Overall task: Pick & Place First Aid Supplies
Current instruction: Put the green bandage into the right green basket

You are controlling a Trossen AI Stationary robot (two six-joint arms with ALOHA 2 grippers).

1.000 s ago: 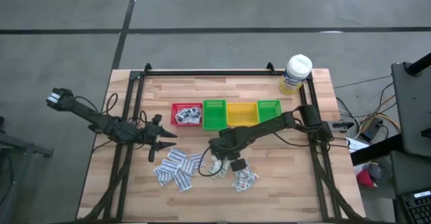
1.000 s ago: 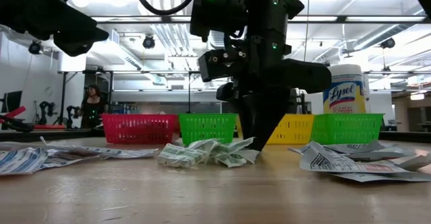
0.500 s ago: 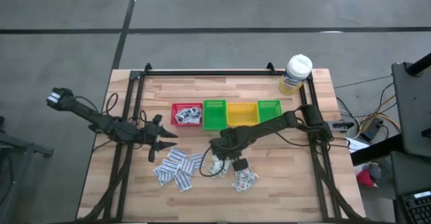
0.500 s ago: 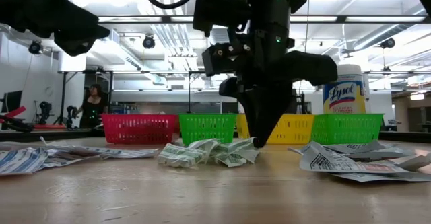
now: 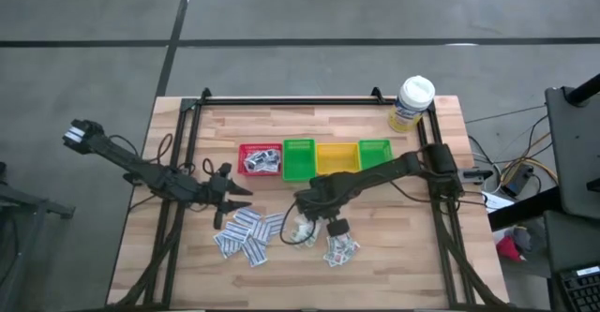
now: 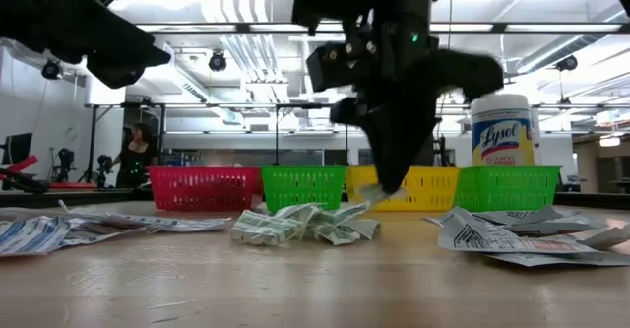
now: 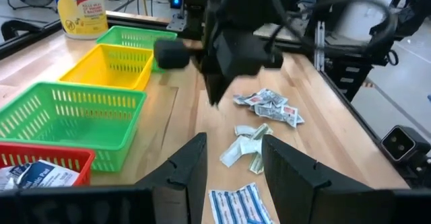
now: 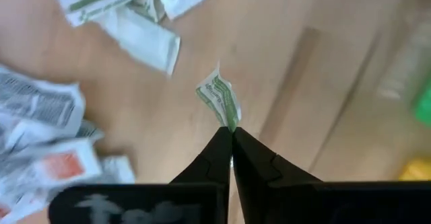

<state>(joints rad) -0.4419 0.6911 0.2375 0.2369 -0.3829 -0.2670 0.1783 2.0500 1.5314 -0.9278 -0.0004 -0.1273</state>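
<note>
The high view looks straight down on the whole table (image 5: pixel 375 265). The low view sits at tabletop height, facing twelve o'clock. Both share the coloured bins (image 5: pixel 309 159).

First aid supplies, placed relative to the red bin (image 5: pixel 261 159).

One small green-printed packet (image 8: pixel 220 100) hangs clear of the wood — pinched by one end between the closed tips of the right gripper (image 8: pixel 231 135), off the bin's green-bin side and nearer the table's front.

A crumpled cluster of green-printed packets (image 6: pixel 307 223) lies on the table below it, folded and overlapping.

A fan of blue-striped strip packets (image 5: pixel 243 233) lies flat, directly in front of the red bin.

Farther along, past the crumpled cluster, squarish packets with grey and red print (image 5: pixel 339 247) lie flat, overlapping.

Inside the red bin rest several white packets (image 5: pixel 258 163) with grey print, piled loosely.
</note>
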